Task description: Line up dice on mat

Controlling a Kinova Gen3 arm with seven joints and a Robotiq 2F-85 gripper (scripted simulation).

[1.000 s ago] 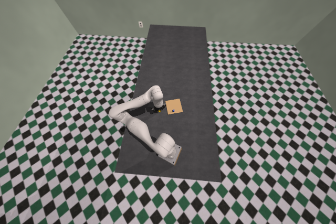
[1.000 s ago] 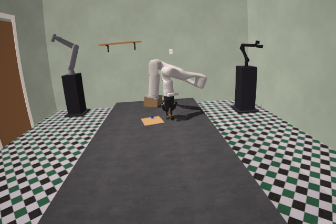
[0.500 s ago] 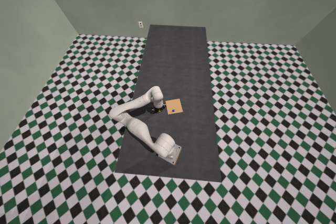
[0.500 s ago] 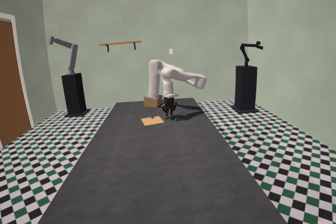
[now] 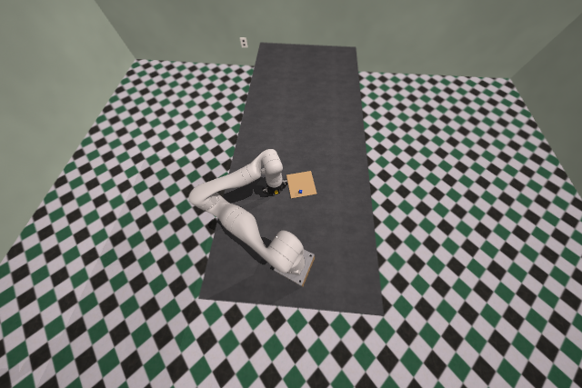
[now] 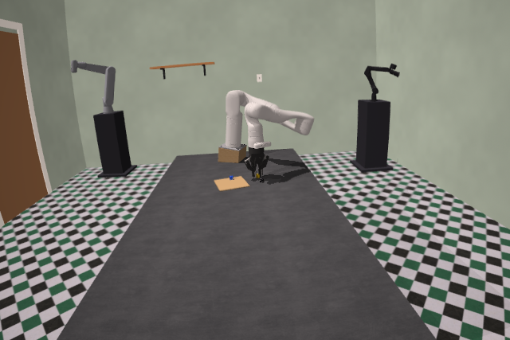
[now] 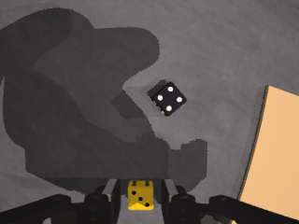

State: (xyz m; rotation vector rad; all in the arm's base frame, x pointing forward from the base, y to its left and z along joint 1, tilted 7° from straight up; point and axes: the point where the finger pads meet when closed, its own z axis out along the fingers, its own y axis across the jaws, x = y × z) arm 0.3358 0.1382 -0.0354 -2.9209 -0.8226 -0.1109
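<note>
1. Dark grey surface (image 5: 310,106) (image 6: 247,266) (image 7: 243,37), long and matte, runs up the middle of the top view and carries the mat and dice.
2. White arm (image 5: 244,223) (image 6: 233,122): in the top view it rises from its base at lower centre, bends at an elbow out to the left, then returns toward the middle. Its wrist points down in the exterior view.
3. Tan mat (image 5: 303,183) (image 6: 233,184) (image 7: 276,149), squarish and flat, just right of the wrist in the top view and at the lower right of the wrist view.
4. Black jaws (image 5: 275,192) (image 6: 257,177), aimed downward, stand partly apart on either side of the yellow die, gaps showing at both its flanks; they grip nothing.
5. Yellow die (image 5: 275,192) (image 6: 257,175) (image 7: 140,196), bottom centre of the wrist view, off the mat; three black pips run diagonally across its top, with more pips on one side.
6. Black die (image 6: 261,180) (image 7: 169,98), above and right of the yellow one in the wrist view, also off the mat, turned cornerwise; four white pips on top.
7. Blue die (image 5: 300,192) (image 6: 231,177), on the mat, toward its lower edge in the top view; its pips are too small to read.
</note>
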